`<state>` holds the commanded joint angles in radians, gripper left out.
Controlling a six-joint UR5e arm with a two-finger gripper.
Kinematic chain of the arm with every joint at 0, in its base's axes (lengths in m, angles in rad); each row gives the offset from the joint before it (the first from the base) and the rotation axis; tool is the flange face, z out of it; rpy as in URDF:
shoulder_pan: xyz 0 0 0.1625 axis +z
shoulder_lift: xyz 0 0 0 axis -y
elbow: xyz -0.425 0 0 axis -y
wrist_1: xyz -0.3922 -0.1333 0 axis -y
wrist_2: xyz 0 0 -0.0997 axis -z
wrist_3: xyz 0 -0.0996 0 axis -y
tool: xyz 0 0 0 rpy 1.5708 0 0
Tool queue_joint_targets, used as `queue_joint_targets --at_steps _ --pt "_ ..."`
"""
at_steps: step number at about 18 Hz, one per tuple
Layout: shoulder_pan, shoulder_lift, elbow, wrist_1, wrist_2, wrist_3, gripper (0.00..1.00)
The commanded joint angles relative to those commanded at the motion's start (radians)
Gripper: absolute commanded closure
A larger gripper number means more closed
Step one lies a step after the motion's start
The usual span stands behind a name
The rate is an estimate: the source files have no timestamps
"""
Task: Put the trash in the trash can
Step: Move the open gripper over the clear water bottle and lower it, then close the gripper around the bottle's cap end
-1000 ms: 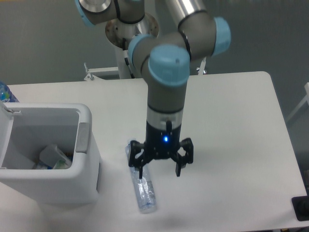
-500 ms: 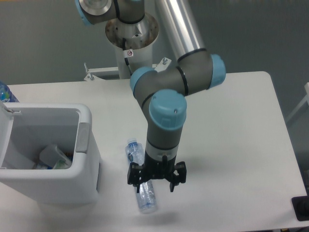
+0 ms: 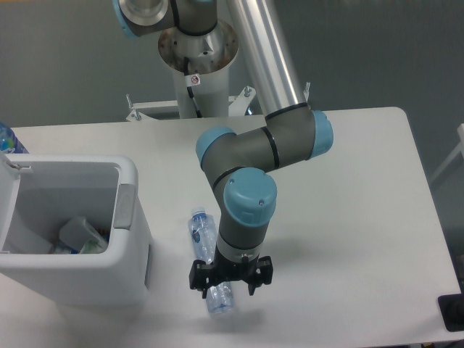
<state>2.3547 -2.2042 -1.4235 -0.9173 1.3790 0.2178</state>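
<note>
My tool (image 3: 230, 279) low over the crushed bottle (image 3: 209, 254) on the tabletop (image 3: 348, 217), fingers spread astride it, trash can (image 3: 130, 217) just left, cup (image 3: 78, 233) inside.

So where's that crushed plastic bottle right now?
The crushed bottle lies flat on the white table, just right of the white trash can, near the front edge. The gripper is low over its near half, fingers on either side.

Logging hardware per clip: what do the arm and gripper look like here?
The arm has a polished silver tube, grey joint housings and light blue round end caps. The gripper is black with two short jaws. A small red-and-white sticker sits on the white base column.
</note>
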Motion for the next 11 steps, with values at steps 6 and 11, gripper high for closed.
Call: queue_joint_targets --at_steps 6,11 --pt "-0.009 -0.031 0.005 0.005 0.009 -0.020 0.00" --pt "-0.020 -0.049 0.006 0.005 0.012 -0.021 0.00"
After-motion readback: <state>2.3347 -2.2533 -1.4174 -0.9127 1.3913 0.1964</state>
